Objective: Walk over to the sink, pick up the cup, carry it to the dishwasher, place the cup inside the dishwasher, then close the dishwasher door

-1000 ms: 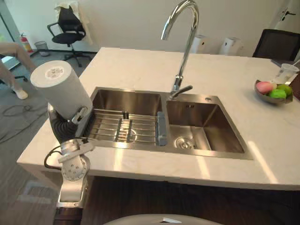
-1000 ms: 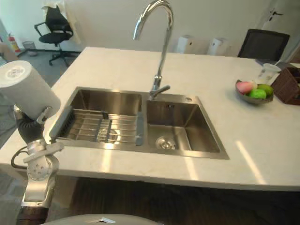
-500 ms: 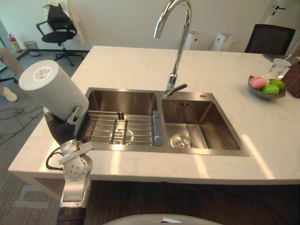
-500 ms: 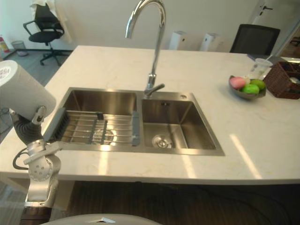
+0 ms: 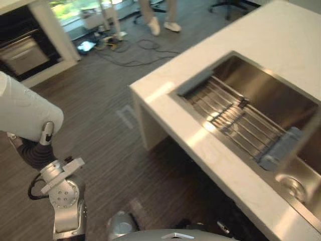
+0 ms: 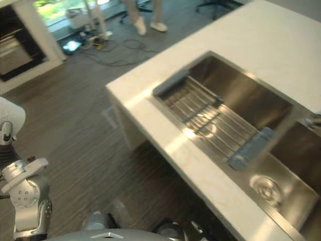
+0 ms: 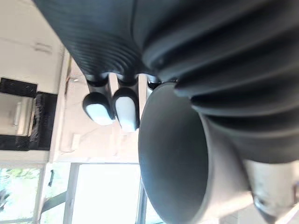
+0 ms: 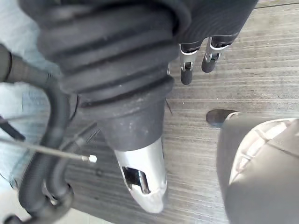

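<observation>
The cup is clear of the sink, held out over the floor at the robot's left side and well apart from the surface. The left hand is closed round the cup: its thumb lies against the pale, smooth cylindrical wall, and in the left wrist view the fingertips sit beside the round, dark grey mouth. The right hand hangs over the floor with fingers straight and holding nothing.

The surface is white stone with a square corner and a straight edge running diagonally. Open floor of dark wood-grain planks extends between that edge and the left arm.

The sink is brushed steel with two rectangular basins. A wire rack with a blue-grey end bar spans the farther basin; a round strainer sits in the other.

Beyond the corner, loose cables lie on the floor, a person's legs stand by them, and a dark built-in appliance stands in the far wall
</observation>
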{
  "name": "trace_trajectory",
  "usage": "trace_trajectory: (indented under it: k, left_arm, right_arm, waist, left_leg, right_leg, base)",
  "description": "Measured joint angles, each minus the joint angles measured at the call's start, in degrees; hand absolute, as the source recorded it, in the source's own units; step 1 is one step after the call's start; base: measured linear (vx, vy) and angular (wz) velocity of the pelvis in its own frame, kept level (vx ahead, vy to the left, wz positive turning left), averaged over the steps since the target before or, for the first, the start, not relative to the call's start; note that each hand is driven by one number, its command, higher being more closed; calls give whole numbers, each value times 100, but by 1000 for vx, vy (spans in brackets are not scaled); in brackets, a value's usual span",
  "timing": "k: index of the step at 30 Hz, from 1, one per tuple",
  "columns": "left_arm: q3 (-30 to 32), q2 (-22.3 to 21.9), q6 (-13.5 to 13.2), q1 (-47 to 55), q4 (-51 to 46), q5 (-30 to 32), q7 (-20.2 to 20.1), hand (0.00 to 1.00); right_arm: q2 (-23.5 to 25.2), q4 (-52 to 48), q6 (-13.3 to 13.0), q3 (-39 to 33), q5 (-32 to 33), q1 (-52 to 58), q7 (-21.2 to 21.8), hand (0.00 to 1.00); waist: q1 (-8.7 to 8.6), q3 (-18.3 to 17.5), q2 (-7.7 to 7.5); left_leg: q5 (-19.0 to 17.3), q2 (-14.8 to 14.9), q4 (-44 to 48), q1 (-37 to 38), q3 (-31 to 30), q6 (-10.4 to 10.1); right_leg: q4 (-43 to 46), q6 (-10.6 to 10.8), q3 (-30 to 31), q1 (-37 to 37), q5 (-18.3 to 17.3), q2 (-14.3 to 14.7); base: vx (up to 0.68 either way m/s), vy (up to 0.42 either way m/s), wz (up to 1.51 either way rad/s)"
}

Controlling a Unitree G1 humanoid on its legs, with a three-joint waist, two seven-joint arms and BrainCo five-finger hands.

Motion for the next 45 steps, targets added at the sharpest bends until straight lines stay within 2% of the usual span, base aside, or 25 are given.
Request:
trace_trajectory:
  k: [1, 2, 3, 5, 8, 9, 11, 12, 13, 14, 15, 16, 17, 19, 23, 29, 30, 31, 33, 35, 37, 39, 40, 42, 45]
  left_arm:
    - [-59, -40, -13, -33, -19, -139, -138, 100]
    - [-25, -41, -40, -67, -51, -234, -179, 100]
    - [-8, -9, -93, -176, -54, -342, -285, 100]
    - [-302, -115, -75, -135, -28, -508, -461, 100]
    - [-821, -163, -83, 177, -35, -619, -765, 100]
    - [-913, -151, -130, 131, -31, -612, -755, 100]
    - [-1159, -68, -154, 93, 59, -607, -745, 100]
    - [-1351, -48, -156, 60, 176, -603, -737, 100]
    - [-1684, -46, -156, 21, 371, -602, -733, 100]
    - [-1948, -37, -163, -24, 539, -599, -735, 100]
    - [-2209, -20, -163, -73, 726, -595, -718, 100]
    - [-2505, 11, -164, -115, 914, -592, -696, 100]
    - [-2661, -3, -183, -118, 1076, -574, -687, 100]
    - [-2814, -30, -185, -137, 1225, -439, -558, 100]
    - [-2903, 68, -126, -364, 1266, -372, -510, 100]
    - [-3222, -44, -14, -751, 923, -204, -587, 100]
    - [-3214, -13, 14, -687, 818, -202, -544, 100]
    - [-3207, -25, 27, -556, 658, -205, -443, 100]
    - [-3201, -53, 46, -452, 386, -208, -388, 100]
    - [-3112, -54, 52, -393, 253, -225, -405, 100]
    - [-2845, -5, 87, -369, 321, -300, -479, 100]
    - [-2522, 75, 98, -354, 287, -387, -604, 100]
    - [-2486, 98, 111, -326, 287, -388, -617, 100]
    - [-2501, 157, 125, -277, 269, -377, -737, 100]
    - [-2573, 138, 135, -312, 262, -375, -830, 100]
  right_arm:
    - [117, 9, -2, -65, -8, 93, 7, 0]
    - [190, 17, -1, -67, -6, 90, 8, 0]
    - [349, 5, -2, -44, -6, 116, 2, 0]
    - [331, 0, 105, -7, -8, 84, -6, 0]
    - [225, -10, 122, 127, -23, 98, -49, 0]
    - [155, -32, 143, 187, -14, 63, -9, 0]
    - [138, -197, 162, 227, -12, 69, 72, 0]
    - [178, -195, 185, 221, -3, 94, 115, 0]
    - [283, -196, 190, 229, 31, 132, 129, 0]
    - [402, -194, 169, 219, 111, 168, 133, 0]
    - [502, -171, 133, 226, 125, 211, 144, 0]
    - [625, -153, 97, 251, 249, 293, 161, 0]
    - [632, -127, 73, 289, 317, 337, 167, 0]
    - [614, -134, -28, 410, 454, 336, 164, 0]
    - [626, -250, -151, 495, 444, 469, 167, 0]
    - [771, -289, -159, 734, 502, 949, 162, 0]
    - [797, -275, -144, 734, 442, 942, 103, 0]
    - [792, -276, -114, 823, 346, 978, 91, 0]
    - [685, -287, -76, 991, 228, 950, 46, 0]
    - [585, -414, -1, 1110, 215, 945, -54, 0]
    - [569, -269, -28, 1075, 213, 915, -65, 0]
    - [498, -137, -61, 957, 161, 584, -33, 0]
    - [476, -90, -74, 898, 66, 530, -4, 0]
    - [325, 11, -153, 836, -251, 323, 111, 0]
    - [369, 12, -162, 840, -317, 239, 186, 0]
  waist:
    - [-63, -41, 52]
    - [-74, -57, 60]
    - [-200, -64, 72]
    - [-231, -65, 189]
    - [-172, -158, 255]
    - [-157, -155, 259]
    - [-150, -158, 253]
    - [-149, -171, 237]
    - [-234, -205, 197]
    - [-319, -235, 150]
    - [-396, -288, 79]
    - [-478, -368, -116]
    - [-476, -412, -160]
    - [-441, -455, -127]
    - [-439, -518, -218]
    - [-435, -679, -465]
    - [-303, -653, -590]
    - [-219, -658, -538]
    - [-183, -669, -534]
    - [-207, -529, -360]
    - [-177, -507, -456]
    - [-121, -378, -489]
    - [-106, -376, -427]
    - [-91, -414, -240]
    - [-124, -462, -223]
  left_leg:
    - [-4, -268, -803, 127, 154, 212]
    - [-83, -425, -1220, 212, 162, 204]
    - [-380, -382, -1361, 264, 518, 119]
    - [-291, -655, -2210, 501, 592, -116]
    - [199, -1133, -3266, 993, -94, 72]
    - [247, -1130, -3324, 953, -347, 111]
    - [292, -1133, -3333, 880, -668, 150]
    - [298, -1161, -3354, 873, -876, 137]
    - [334, -1213, -3372, 834, -1259, 84]
    - [359, -1257, -3361, 784, -1579, 47]
    - [380, -1336, -3345, 695, -1918, 11]
    - [417, -1534, -3346, 644, -2316, -82]
    - [403, -1614, -3404, 654, -2523, -175]
    - [618, -1580, -3796, 874, -2652, -390]
    - [766, -1424, -4031, 915, -2692, -567]
    - [741, -1339, -3715, 800, -2593, -656]
    - [315, -1275, -2989, 576, -2614, -665]
    - [-127, -1096, -2097, 181, -2701, -677]
    - [-471, -844, -1040, -291, -2709, -430]
    - [-594, -349, 370, -961, -2348, -237]
    - [-595, -526, 122, -707, -2419, -246]
    - [-737, -696, 82, -726, -2380, -598]
    - [-767, -799, -288, -717, -2514, -608]
    - [-111, -1200, -1437, -496, -2733, -450]
    - [-230, -1390, -1508, -414, -2531, -282]
  right_leg:
    - [-369, -126, -249, 57, -46, 204]
    - [-1039, -132, -285, 73, 69, 509]
    - [-1814, 159, -529, 395, 713, 931]
    - [-1337, 154, -1192, 593, 669, 804]
    - [150, -149, -1772, 863, 265, 105]
    - [25, 33, -1598, 680, 90, 96]
    - [-387, -174, -1097, 303, 191, 184]
    - [-498, -448, -453, 63, 192, 228]
    - [-629, -603, 811, -239, 151, 389]
    - [-754, -612, 1845, -410, 146, 589]
    - [-887, -569, 2919, -533, 199, 806]
    - [-999, -463, 4181, -605, 760, 993]
    - [-1013, -2, 4646, -540, 763, 974]
    - [-1045, 148, 5325, -489, 712, 1053]
    - [-1037, 252, 5361, -498, 618, 1227]
    - [-866, 383, 4802, -315, 279, 1106]
    - [-713, 373, 4844, -281, 167, 1110]
    - [-613, 281, 4847, -283, 47, 1205]
    - [-518, 251, 4716, -261, -46, 1308]
    - [-456, 126, 4384, -15, -163, 1504]
    - [-575, 138, 4568, 184, -242, 1514]
    - [-820, 45, 4853, 362, -134, 1507]
    - [-885, 42, 4959, 368, -115, 1465]
    - [-1166, 126, 5476, 436, -79, 1398]
    - [-1256, 264, 5934, 476, 6, 1303]
  base:
    - [-71, 112, 254]
    - [-164, 48, 266]
    - [-197, 22, 237]
    - [-126, 70, 192]
    - [11, 68, 141]
    - [33, -54, 108]
    - [23, -55, 93]
    - [4, -47, 113]
    - [-3, -100, 153]
    - [-10, -118, 184]
    - [-12, -173, 197]
    - [6, -185, 178]
    - [51, -131, 134]
    - [71, -15, 42]
    - [-41, -125, 0]
    - [-8, -50, 48]
    - [31, -34, 3]
    - [23, -34, -1]
    - [15, 48, 32]
    - [43, 75, 75]
    - [26, 44, 56]
    - [12, 15, 26]
    - [10, 88, -4]
    - [66, 170, -16]
    - [186, 130, -12]
